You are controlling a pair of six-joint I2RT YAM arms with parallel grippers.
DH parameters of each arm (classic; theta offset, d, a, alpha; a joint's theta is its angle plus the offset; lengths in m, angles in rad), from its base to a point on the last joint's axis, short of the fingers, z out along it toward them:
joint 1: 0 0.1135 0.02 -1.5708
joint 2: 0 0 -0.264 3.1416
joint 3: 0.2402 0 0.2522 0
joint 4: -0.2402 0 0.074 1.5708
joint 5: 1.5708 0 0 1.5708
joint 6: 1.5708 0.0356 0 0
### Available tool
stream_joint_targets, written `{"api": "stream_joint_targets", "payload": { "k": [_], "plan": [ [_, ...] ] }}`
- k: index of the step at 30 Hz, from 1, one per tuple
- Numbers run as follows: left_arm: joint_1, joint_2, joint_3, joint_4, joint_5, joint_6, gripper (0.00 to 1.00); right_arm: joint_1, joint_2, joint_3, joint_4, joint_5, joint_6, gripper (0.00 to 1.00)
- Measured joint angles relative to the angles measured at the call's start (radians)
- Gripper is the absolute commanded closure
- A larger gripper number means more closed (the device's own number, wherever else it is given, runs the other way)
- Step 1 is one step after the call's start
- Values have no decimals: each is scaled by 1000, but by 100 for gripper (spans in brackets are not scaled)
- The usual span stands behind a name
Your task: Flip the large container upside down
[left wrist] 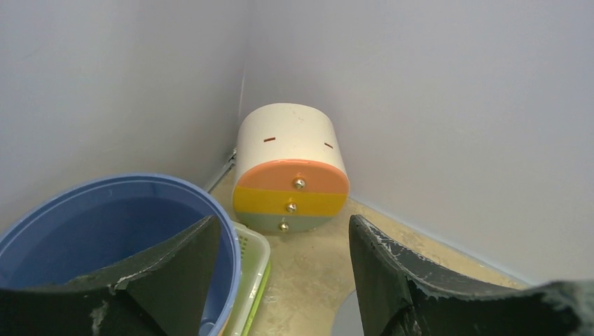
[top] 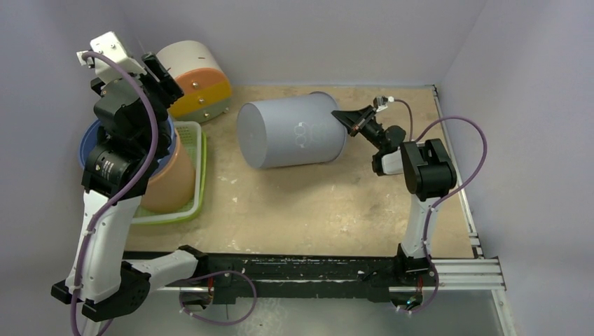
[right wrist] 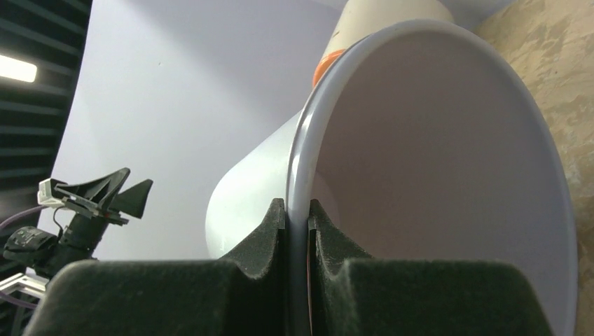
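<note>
The large grey container (top: 291, 131) lies tilted on its side in mid-table, its flat base toward the left and its open mouth toward the right. My right gripper (top: 344, 120) is shut on its rim; in the right wrist view the rim (right wrist: 298, 210) passes between the two fingers, with the container's pale inside (right wrist: 434, 161) to the right. My left gripper (top: 160, 75) is open and empty, raised at the back left above the blue bucket (left wrist: 91, 231), far from the container.
A round cream drawer unit with orange, yellow and grey-green fronts (top: 196, 80) stands in the back left corner. A blue bucket (top: 90, 136) and an orange pot (top: 175, 178) sit in a green tray (top: 192, 203) at the left. Walls close in the back and sides.
</note>
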Motion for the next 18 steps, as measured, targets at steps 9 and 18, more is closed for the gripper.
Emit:
{"api": "stream_joint_targets", "payload": {
  "k": [9,18],
  "plan": [
    [0,13,1,-7,0,0,35,-61,25,-33,1,1,14,100],
    [0,11,-41,-6,5,-2,34,-247,121,-130,-3,-18,73,100]
  ]
}}
